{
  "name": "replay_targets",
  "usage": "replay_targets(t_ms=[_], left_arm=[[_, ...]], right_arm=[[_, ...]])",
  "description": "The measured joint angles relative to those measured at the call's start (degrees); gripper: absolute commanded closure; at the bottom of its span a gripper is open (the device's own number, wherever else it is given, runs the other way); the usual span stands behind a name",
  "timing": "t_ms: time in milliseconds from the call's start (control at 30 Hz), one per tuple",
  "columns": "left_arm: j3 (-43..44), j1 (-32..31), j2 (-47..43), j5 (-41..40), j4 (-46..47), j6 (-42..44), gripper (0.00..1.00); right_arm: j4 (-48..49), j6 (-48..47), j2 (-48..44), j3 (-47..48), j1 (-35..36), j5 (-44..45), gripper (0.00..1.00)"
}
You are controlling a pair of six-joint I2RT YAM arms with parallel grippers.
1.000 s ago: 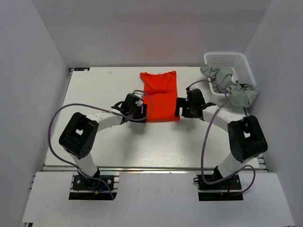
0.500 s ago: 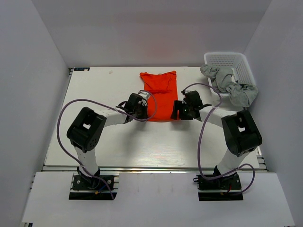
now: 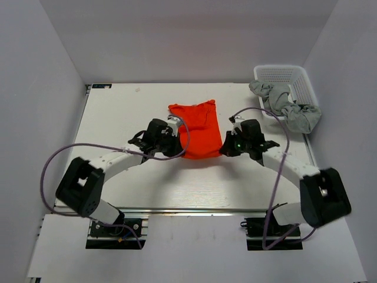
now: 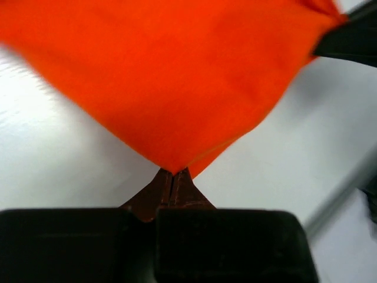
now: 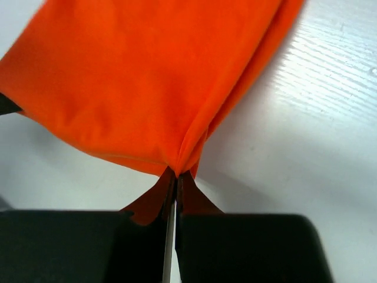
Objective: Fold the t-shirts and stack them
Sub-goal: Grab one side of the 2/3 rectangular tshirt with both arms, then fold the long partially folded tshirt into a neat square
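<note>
Tightly in both arms' jaws: orange-red t-shirt corners.

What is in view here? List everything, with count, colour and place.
orange-red t-shirt: one, bright orange-red, middle of the table
grey t-shirts: count unclear, pale grey, bunched in the basket and spilling over its rim
basket: one, white lattice, far right corner
table: one, white, under everything
cables: two, purple, looping along the arms
arms: two, white and black, reaching in from the near edge
left gripper: one, black, shut on the orange-red t-shirt's near left corner
right gripper: one, black, shut on its near right corner
</note>
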Motion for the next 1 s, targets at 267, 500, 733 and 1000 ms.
replay_targets(t_ms=[267,500,733,1000], left_arm=[[-0.15,-0.61,-18.29,17.14,-9.84,-0.94,1.00],[-0.15,-0.70,-20.57,24.74,-16.59,-1.95,1.00],[-1.25,0.11,-22.36,23.58,-16.04,-5.46,1.00],[1.99,0.50,-16.09,21.55,-12.68,-6.80,1.00]], right_arm=[[-10.60,-4.83,-27.43,-3.58,0.11,-10.82,1.00],[-15.30,-7.30,-36.70,-3.48,0.15,-16.90,1.00],[-15.65,-6.10,-33.14,-3.37,0.15,-13.38,1.00],[-10.95,-3.26,-28.76,-2.49,-0.02,-6.14,1.00]])
